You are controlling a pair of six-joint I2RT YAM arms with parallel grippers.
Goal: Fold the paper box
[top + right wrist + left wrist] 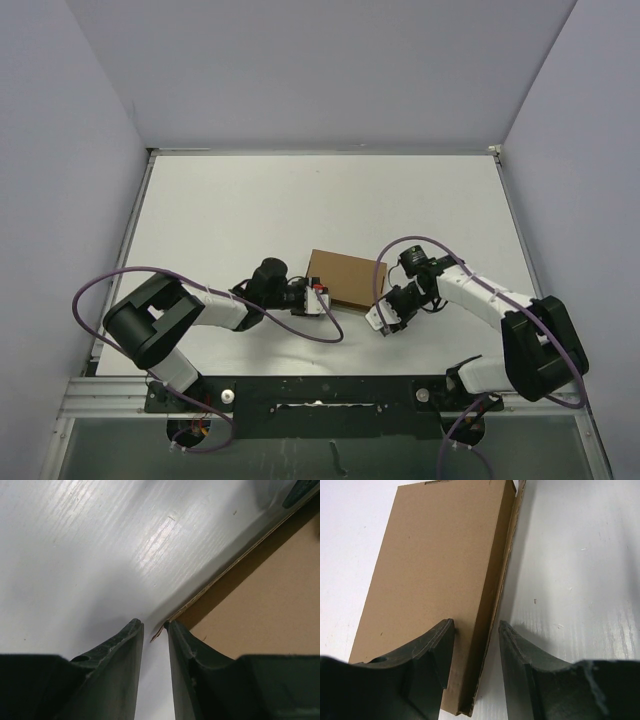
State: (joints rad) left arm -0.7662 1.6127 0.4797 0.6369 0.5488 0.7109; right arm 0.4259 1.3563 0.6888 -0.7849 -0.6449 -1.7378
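Observation:
The paper box (345, 278) is a flat brown cardboard box lying in the middle of the white table. My left gripper (322, 298) meets it from the left. In the left wrist view the box (435, 570) fills the left half. The left gripper (476, 625) is open and straddles its long side wall, one finger over the top face and the other beside it with a gap. My right gripper (383, 322) sits at the box's near right corner. It (154, 625) is open only narrowly, and a thin flap corner of the box (270, 600) touches its right fingertip.
The white table (250, 210) is closed in by pale walls at the back and on both sides. A metal rail (320, 385) carrying both arm bases runs along the near edge. Purple cables (110, 280) loop beside each arm.

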